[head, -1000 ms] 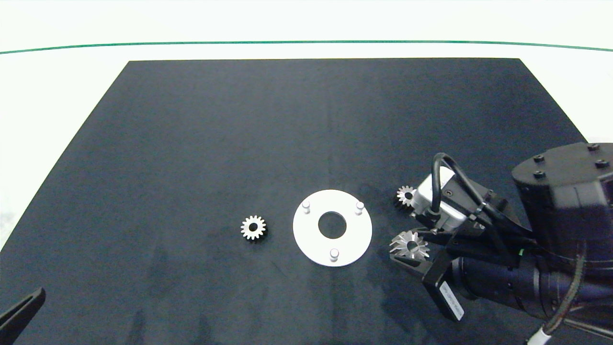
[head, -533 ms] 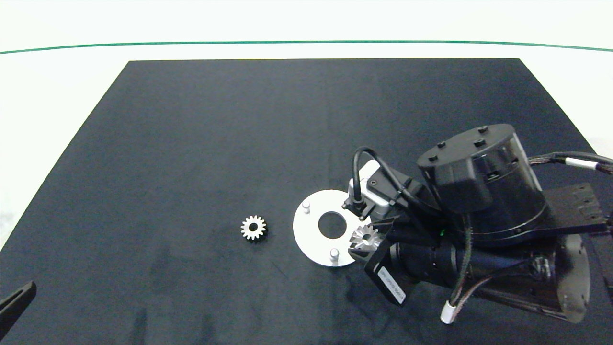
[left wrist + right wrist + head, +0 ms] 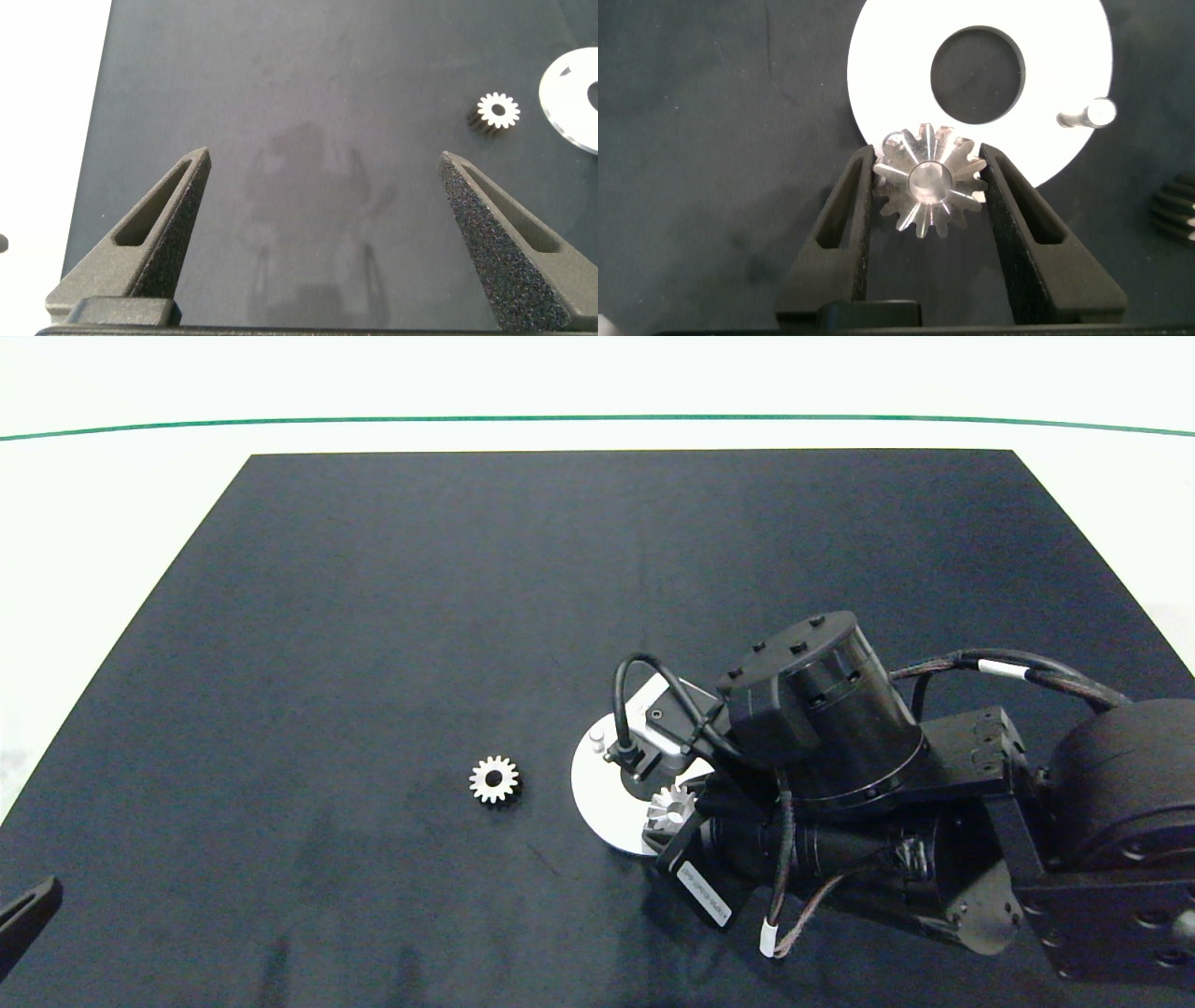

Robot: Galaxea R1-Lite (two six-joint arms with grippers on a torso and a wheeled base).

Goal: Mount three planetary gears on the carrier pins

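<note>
While the right gripper (image 3: 929, 187) has its fingers clamped on a gear (image 3: 930, 181) over the white disc's (image 3: 590, 793) near pin, any misalignment could jam it. Left gripper (image 3: 322, 201) sits idle, fingers apart.

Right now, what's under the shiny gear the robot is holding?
The right gripper pinches the gear over the near rim of the white disc. A pin seems to sit to one side of its centre hole. One other pin stands bare; whether the gear rests on the disc is hidden.
</note>
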